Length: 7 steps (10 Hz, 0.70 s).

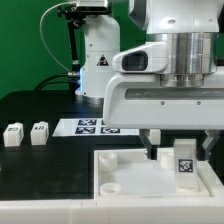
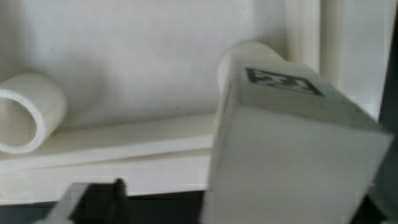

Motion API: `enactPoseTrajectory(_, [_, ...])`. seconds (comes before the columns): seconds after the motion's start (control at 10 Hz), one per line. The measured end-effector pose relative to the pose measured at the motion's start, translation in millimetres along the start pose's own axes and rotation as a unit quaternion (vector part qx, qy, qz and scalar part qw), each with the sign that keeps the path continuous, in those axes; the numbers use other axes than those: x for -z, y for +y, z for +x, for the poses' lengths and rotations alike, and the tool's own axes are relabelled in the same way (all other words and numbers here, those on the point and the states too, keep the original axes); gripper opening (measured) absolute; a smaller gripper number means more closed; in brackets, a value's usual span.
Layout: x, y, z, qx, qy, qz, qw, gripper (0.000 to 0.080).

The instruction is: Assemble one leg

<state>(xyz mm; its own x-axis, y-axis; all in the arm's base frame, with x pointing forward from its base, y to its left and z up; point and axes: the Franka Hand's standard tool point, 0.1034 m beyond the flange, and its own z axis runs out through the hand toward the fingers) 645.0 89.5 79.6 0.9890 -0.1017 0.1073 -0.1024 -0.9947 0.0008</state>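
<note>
A white leg with a square tag on its face stands inside the large white tray, between the fingers of my gripper. In the wrist view the leg fills the right half and looks tilted, its tag uppermost. My gripper is open: the one dark finger that shows clearly stands apart from the leg, with a gap between them. The other finger is mostly out of frame. A round socket of the tray lies to the side of the leg.
Two more white legs stand on the black table at the exterior view's left. The marker board lies behind the tray. The arm's white base stands at the back.
</note>
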Motion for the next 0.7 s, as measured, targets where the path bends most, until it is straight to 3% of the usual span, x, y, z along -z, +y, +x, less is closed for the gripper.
enactPoseTrajectory(0.1, [0.0, -0.4, -0.2, -0.024, 0.000, 0.000, 1.000, 0.0388])
enactPoseTrajectory(0.2, [-0.2, -1.4, -0.5, -0.070, -0.001, 0.001, 0.998, 0.0388])
enactPoseTrajectory(0.3, [-0.5, -1.9, -0.9, -0.131, -0.001, 0.002, 0.991, 0.0294])
enactPoseTrajectory(0.6, [-0.9, -3.1, -1.5, -0.261, -0.003, 0.005, 0.965, 0.0294])
enactPoseTrajectory(0.7, [-2.3, -3.3, -2.7, -0.323, -0.009, 0.003, 0.946, 0.0294])
